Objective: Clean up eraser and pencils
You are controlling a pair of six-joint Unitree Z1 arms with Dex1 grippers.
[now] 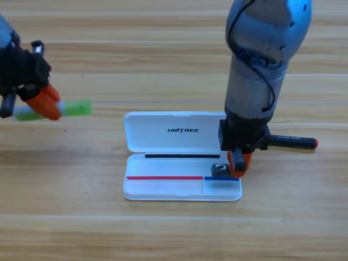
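The eraser (219,169), a small dark block, is located in the right part of the open white case's (163,187) near half, just far of the small right-hand compartment. It is met by the right hand (238,163), which points down from the grey right arm (255,70); one orange jaw tip is seen beside the eraser, and whether the jaws are apart or together cannot be told.

The black pencil with the red end (293,142) is laid flat on the worktop (174,239), just right of the case and partly hidden behind the right hand, its red end pointing right.

The pale green-and-white pencil (73,109) is clamped between the orange jaws of the left hand (46,103) at the left edge, well apart from the case. It is held roughly level, with its green end projecting right of the jaws and a short length showing on their left.

The case lid (174,132), marked UNITREE, is folded open on the far side.
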